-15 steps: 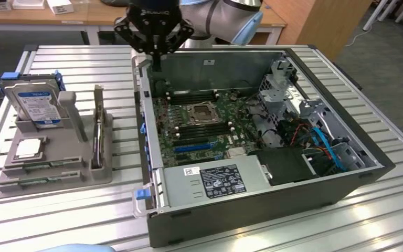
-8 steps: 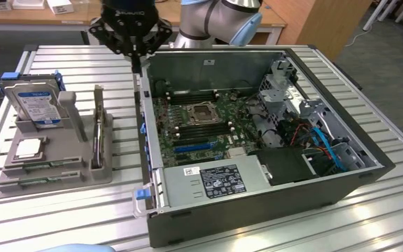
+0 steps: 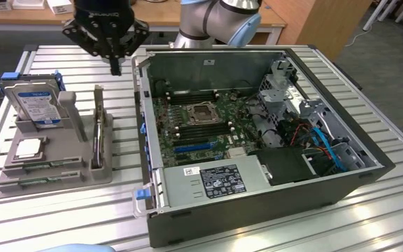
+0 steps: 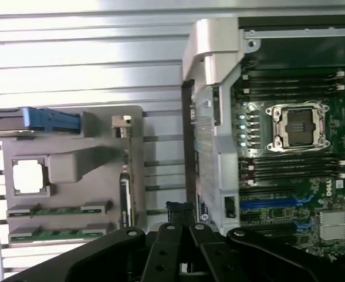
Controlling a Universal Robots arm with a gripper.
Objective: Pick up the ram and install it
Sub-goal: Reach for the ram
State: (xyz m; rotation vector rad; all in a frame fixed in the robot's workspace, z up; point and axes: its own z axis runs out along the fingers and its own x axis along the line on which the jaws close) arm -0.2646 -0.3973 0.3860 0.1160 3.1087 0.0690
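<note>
Hanging by far edge of slatted metal table, black gripper clenched, empty. Wrist view: two long green ram sticks flat along edge of grey plastic tray. Exterior view: blue-labelled silver hard drive upright inside.

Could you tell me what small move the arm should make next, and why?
Probably slide the gripper toward the exterior view's left, over the grey holder. Its jaws are shut on nothing and it hangs above the table between the holder and the computer case, while the green ram lies in the holder, untouched.
</note>
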